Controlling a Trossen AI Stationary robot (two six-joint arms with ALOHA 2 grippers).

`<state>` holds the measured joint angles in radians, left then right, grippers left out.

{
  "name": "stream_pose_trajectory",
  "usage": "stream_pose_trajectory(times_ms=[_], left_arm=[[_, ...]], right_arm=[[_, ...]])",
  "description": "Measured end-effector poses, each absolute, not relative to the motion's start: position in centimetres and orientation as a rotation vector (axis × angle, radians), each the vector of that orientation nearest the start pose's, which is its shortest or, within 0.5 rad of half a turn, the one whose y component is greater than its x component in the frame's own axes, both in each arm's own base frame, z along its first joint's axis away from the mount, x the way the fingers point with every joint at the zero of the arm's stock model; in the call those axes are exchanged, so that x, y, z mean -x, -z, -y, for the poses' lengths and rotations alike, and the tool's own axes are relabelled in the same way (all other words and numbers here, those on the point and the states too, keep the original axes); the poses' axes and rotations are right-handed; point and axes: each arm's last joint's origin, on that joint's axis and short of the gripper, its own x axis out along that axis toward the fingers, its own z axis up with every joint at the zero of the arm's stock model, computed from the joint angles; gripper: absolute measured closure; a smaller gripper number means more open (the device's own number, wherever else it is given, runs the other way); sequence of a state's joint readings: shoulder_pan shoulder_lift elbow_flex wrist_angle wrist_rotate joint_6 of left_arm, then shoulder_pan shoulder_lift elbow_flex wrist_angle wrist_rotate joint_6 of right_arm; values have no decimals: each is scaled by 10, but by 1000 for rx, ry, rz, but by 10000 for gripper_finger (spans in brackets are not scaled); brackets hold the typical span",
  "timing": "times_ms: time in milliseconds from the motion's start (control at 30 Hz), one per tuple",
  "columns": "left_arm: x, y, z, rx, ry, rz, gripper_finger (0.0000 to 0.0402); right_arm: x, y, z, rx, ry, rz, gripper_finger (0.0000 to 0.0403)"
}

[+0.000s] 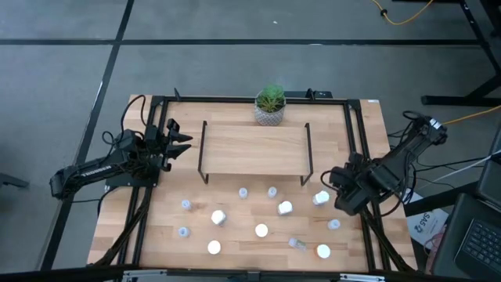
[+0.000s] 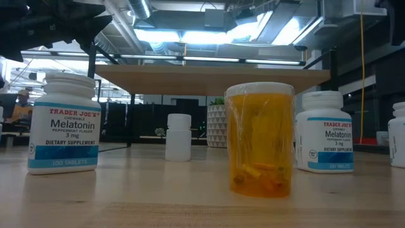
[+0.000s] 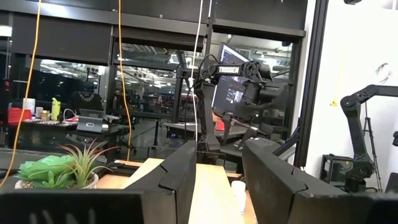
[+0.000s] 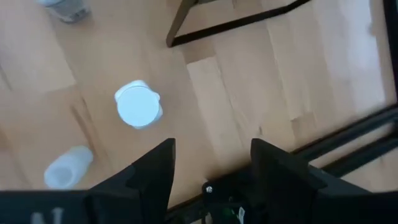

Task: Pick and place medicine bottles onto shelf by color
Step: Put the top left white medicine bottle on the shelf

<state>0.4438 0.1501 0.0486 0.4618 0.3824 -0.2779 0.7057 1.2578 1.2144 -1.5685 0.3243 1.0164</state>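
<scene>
High view: the worktop (image 1: pixel 235 227) carries the shelf (image 1: pixel 254 147) at its rear centre, with a potted plant (image 1: pixel 270 105) just behind it. The shelf board is bare. The left arm waits at the worktop's left edge, level with the shelf; the left gripper (image 1: pixel 178 139) is raised, its fingers (image 3: pixel 180 180) parted and holding nothing. The right gripper (image 1: pixel 337 188) hangs over the worktop's right side, near the shelf's right leg, fingers (image 4: pixel 152 171) parted and empty, beside a white-capped bottle (image 4: pixel 138 104). The bottles (image 1: pixel 261 230) stand scattered on the worktop in front of the shelf, white and clear; one orange bottle (image 2: pixel 260 139) shows close in the low view.
</scene>
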Motion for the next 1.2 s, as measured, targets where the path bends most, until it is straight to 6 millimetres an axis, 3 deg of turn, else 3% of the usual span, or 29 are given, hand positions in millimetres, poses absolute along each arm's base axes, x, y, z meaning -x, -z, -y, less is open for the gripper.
stream_pose_trajectory(times_ms=[333, 667, 900, 1200], left_arm=[[-93, -211, -32, 131, -22, 337, 278], [-93, -211, -32, 132, -23, 335, 278], [-93, -211, -32, 134, -29, 336, 278], [-93, -211, -33, 136, -39, 337, 278]], right_arm=[[-121, -332, -87, -118, 376, -1174, 191], [-137, -290, -103, -82, 288, -1259, 191], [-149, -288, -114, -89, 196, -1222, 191], [-161, -278, -120, -133, 199, -1280, 191]])
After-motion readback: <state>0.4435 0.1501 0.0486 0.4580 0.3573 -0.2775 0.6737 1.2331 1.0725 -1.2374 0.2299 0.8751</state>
